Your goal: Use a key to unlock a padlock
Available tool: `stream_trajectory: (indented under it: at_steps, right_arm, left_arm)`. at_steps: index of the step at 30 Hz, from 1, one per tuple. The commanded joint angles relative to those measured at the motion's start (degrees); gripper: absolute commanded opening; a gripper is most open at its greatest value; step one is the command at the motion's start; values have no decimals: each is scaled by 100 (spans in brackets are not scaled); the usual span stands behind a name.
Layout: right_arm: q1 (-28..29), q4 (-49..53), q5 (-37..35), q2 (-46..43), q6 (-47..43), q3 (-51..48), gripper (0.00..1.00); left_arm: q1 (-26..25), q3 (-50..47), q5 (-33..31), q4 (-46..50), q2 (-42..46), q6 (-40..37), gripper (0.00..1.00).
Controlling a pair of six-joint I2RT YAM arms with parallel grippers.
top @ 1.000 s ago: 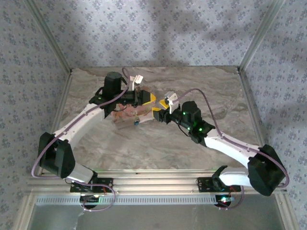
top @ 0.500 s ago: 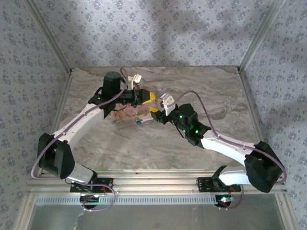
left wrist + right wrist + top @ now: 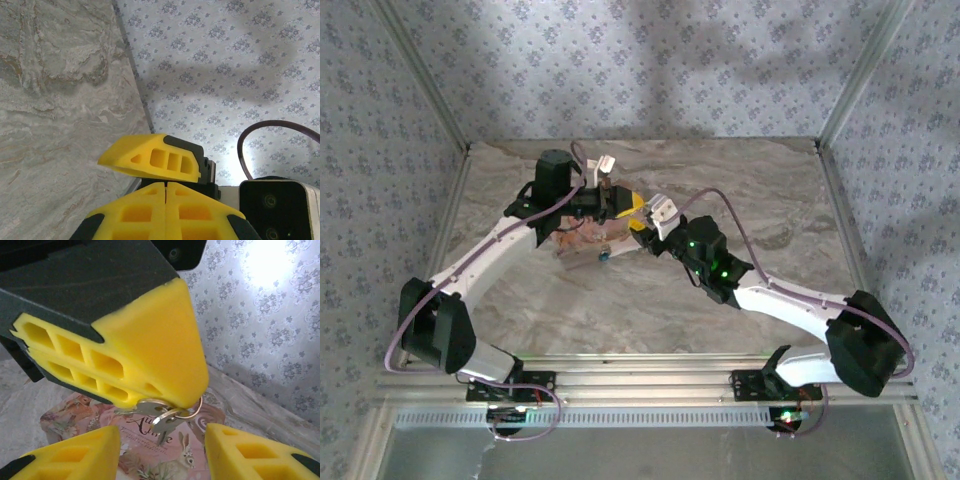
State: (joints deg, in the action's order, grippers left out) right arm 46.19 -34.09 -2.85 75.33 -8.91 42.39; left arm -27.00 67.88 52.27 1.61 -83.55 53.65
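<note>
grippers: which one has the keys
The left gripper: its fingers are shut on the keys, while the right gripper has its fingers open beneath them, holding nothing.

Dim soft light; glare patch on wallpaper (image 3: 270,260); broad shadows; near foreground blurred.

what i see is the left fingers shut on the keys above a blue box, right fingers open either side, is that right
The box is pink, not blue, as the right wrist view shows. The rest holds: the left fingers are shut on the keys above it, with the right fingers open either side.
</note>
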Motion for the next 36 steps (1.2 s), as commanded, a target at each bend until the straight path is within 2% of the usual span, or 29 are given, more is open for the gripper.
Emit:
stream_trajectory:
  at_steps: [1, 9, 12, 18, 21, 24, 26, 29, 32, 36]
  right_arm:
    - [71, -272, -214, -111, -180, 120, 45]
    - [127, -293, -273, -220, -260, 42, 35]
    - [150, -309, -277, -249, -269, 6, 27]
    - [171, -97, -255, -382, -303, 21, 3]
    - [170, 342, -159, -520, -301, 97, 0]
    - [118, 987, 77, -693, -279, 237, 0]
    - [52, 1606, 349, -778, -267, 437, 0]
    - [-240, 2989, 1249, -820, -291, 981, 0]
    - [-566, 4567, 2225, -651, -358, 1711, 0]
    - [-709, 5990, 2921, -386, -515, 2393, 0]
  left_arm:
    - [20, -55, 73, 72, 243, -65, 0]
    - [20, -46, 38, 118, 269, -64, 0]
    - [22, -54, 29, 138, 290, -48, 0]
    - [28, -72, -1, 173, 344, -12, 0]
    - [29, -98, -54, 199, 387, -25, 0]
    - [29, -109, -127, 238, 426, -54, 2]
    - [36, -101, -162, 306, 447, -135, 12]
    - [96, -26, -160, 506, 537, -524, 27]
    - [182, 36, -265, 790, 797, -1292, 35]
    - [204, 75, -428, 1111, 1218, -2460, 38]
